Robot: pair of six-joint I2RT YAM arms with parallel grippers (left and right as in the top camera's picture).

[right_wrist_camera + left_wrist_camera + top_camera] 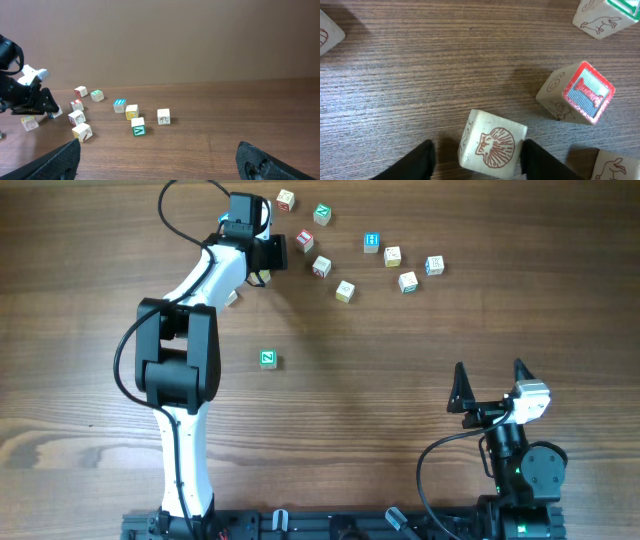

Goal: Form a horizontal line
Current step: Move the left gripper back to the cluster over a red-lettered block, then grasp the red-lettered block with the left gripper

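Horizontal line: not yet formed; no row of cubes stands edge to edge anywhere.
Loose cubes (pixel 392 256): scattered well apart at 12 to 1 o'clock on the table (pixel 90 330).
Green cube (pixel 267 359): alone, just 9 o'clock of table centre.
Left gripper (pixel 479 152): at 12 o'clock, fingers (pixel 415 160) apart, straddling the shell cube (pixel 492 145). A gap shows on one side; contact on the other is hard to tell.
Red-faced cube (pixel 580 92): near, at 2 o'clock of the shell cube.
Right gripper (pixel 490 380): at 4 o'clock, fingers spread, nothing between them.
Containers: none in view.
Risk: the shell cube sits skewed to the fingers, so closing may twist it or pop it free. Carrying it off may clip the red-faced neighbour.
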